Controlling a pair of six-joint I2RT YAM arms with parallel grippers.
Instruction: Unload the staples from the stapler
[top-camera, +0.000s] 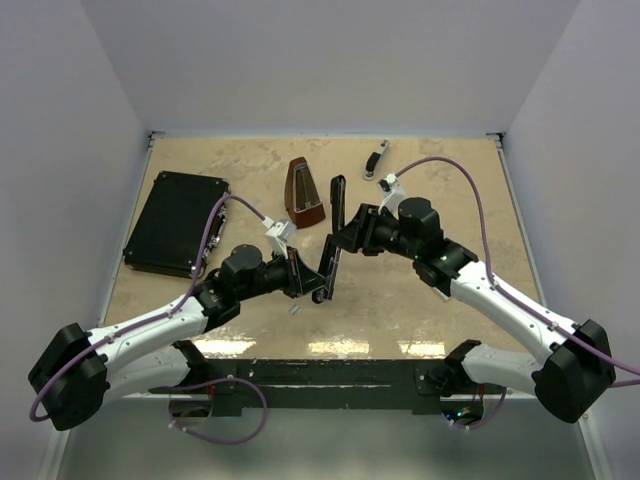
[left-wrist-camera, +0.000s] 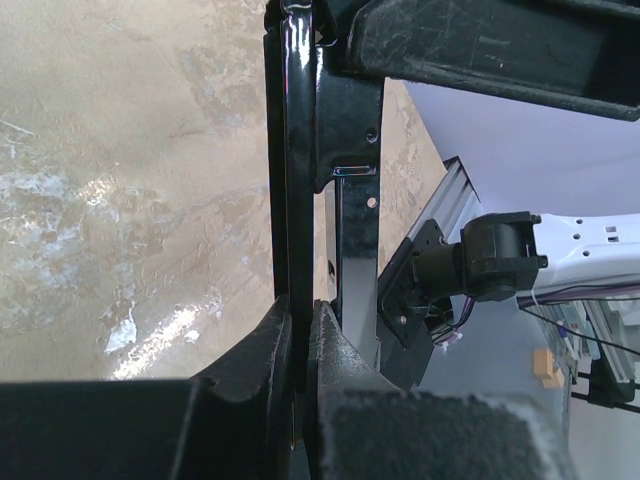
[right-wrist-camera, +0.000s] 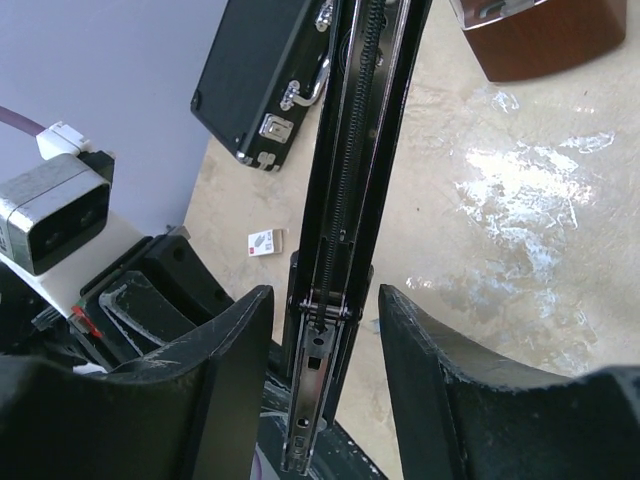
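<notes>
The black stapler (top-camera: 335, 215) is swung open into two long thin bars and held off the table, between the arms. My left gripper (top-camera: 318, 280) is shut on its lower end; in the left wrist view (left-wrist-camera: 300, 310) the jaws pinch a thin glossy black bar of the stapler (left-wrist-camera: 295, 150). My right gripper (top-camera: 340, 238) is open. In the right wrist view (right-wrist-camera: 322, 310) its fingers stand either side of the stapler's open metal channel (right-wrist-camera: 355, 150) without touching it. A spring and pusher show in the channel; I see no staples in it.
The brown metronome (top-camera: 304, 192) stands just behind the stapler. A flat black case (top-camera: 175, 222) lies at the back left. A small black-and-silver tool (top-camera: 376, 160) lies at the back. A tiny pale piece (top-camera: 295, 309), too small to identify, lies on the table below the left gripper.
</notes>
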